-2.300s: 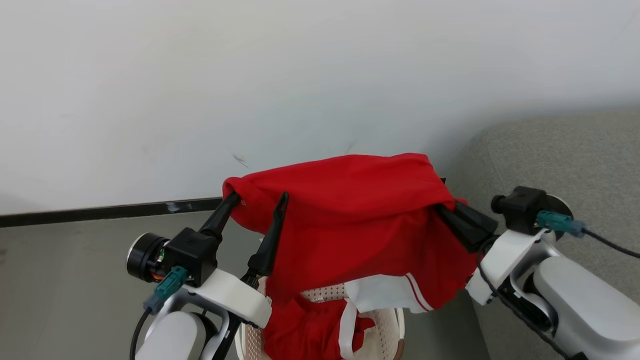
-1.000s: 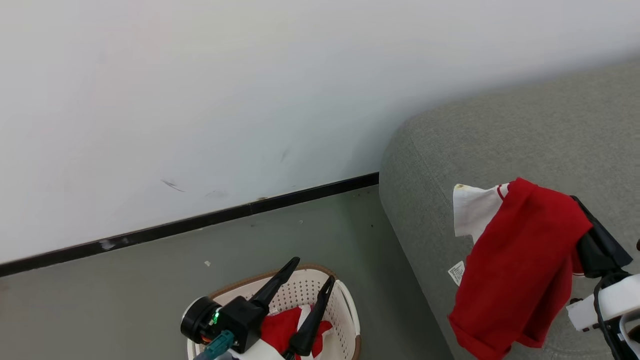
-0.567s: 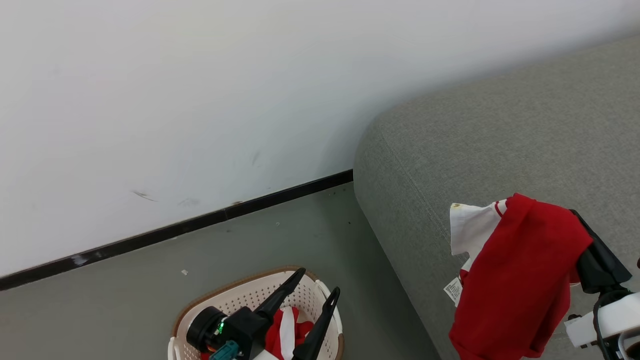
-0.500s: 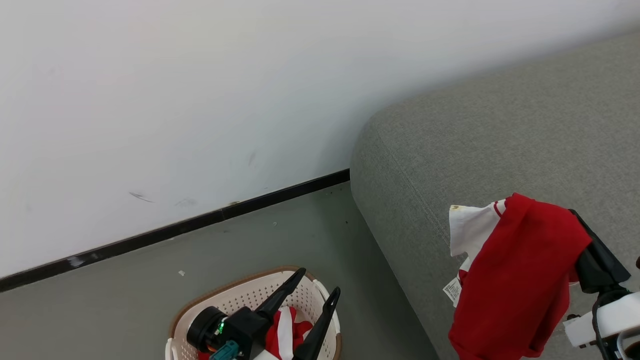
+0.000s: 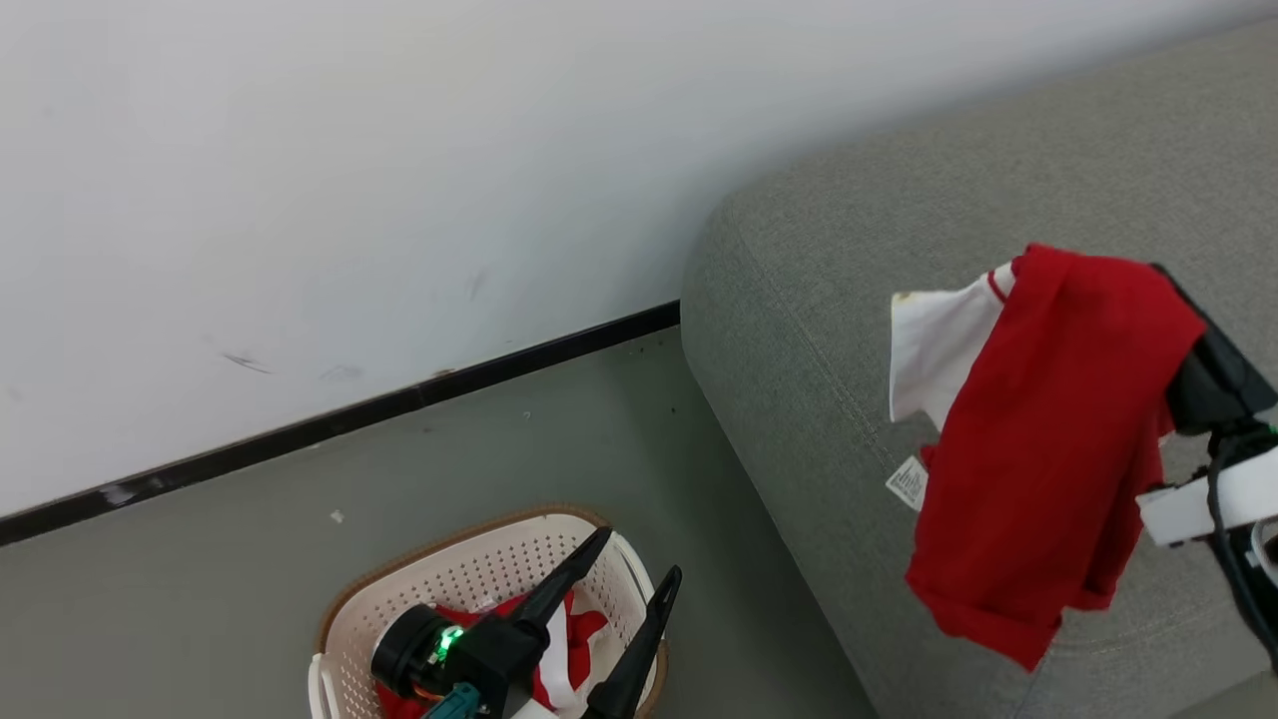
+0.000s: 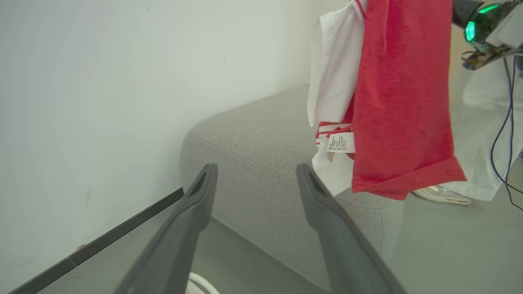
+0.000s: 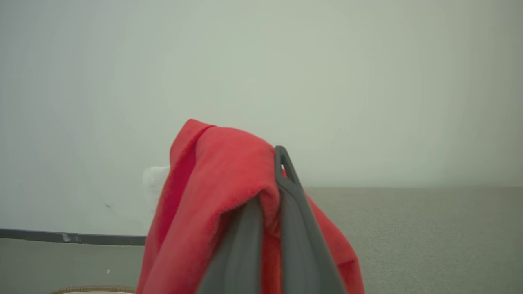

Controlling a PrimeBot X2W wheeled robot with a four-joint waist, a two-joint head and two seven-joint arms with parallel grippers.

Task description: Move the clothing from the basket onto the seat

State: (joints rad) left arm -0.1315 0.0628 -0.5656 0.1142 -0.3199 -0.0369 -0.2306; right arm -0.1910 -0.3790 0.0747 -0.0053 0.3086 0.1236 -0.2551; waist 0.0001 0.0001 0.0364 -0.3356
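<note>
One piece of the red clothing point(image 5: 1038, 449) with a white band and a small label hangs from my right gripper point(image 5: 1188, 320), which is shut on its top fold. It dangles over the front corner of the grey seat point(image 5: 849, 250). In the right wrist view the shut fingers point(image 7: 286, 192) pinch the red cloth point(image 7: 212, 196). My left gripper point(image 5: 640, 552) is open and empty above the cream basket point(image 5: 439, 569). More red clothing point(image 5: 591, 627) lies in that basket. The left wrist view looks between its spread fingers point(image 6: 196, 204) at the seat point(image 6: 253, 130) and the hanging garment point(image 6: 400, 102).
A white wall with a black skirting board point(image 5: 349, 419) runs behind the grey floor point(image 5: 200, 579). The basket stands on the floor just left of the seat's side. In the left wrist view a person's shoe point(image 6: 441, 195) and pale trouser leg show beyond the seat's corner.
Earlier the garment was spread between both grippers over the basket; now it hangs from the right one alone. The view has swung towards the seat. The right gripper has lifted the garment higher.
</note>
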